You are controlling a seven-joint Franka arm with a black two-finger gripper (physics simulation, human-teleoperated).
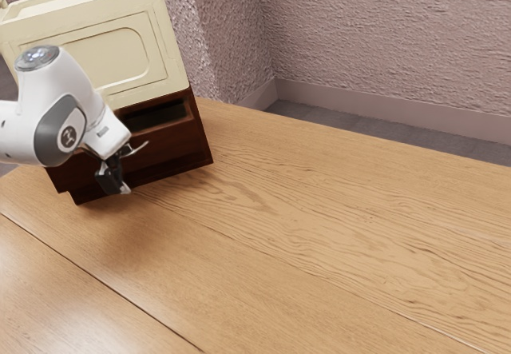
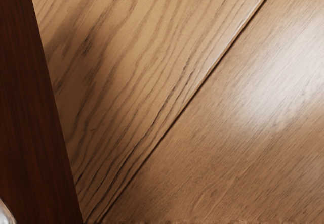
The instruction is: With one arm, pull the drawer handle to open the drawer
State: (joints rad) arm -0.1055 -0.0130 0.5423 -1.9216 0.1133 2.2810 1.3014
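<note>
The drawer (image 1: 169,143) is dark reddish-brown, a blackish hollow showing behind its upper edge; it sits beneath the cream cabinet top (image 1: 104,57), above the tabletop (image 1: 319,202); whether the hand (image 1: 118,180) is open or closed, I cannot tell.

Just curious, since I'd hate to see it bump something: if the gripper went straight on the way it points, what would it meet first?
Most likely the wooden table: the gripper points down beside the dark cabinet. How close it is, I can't tell.
</note>
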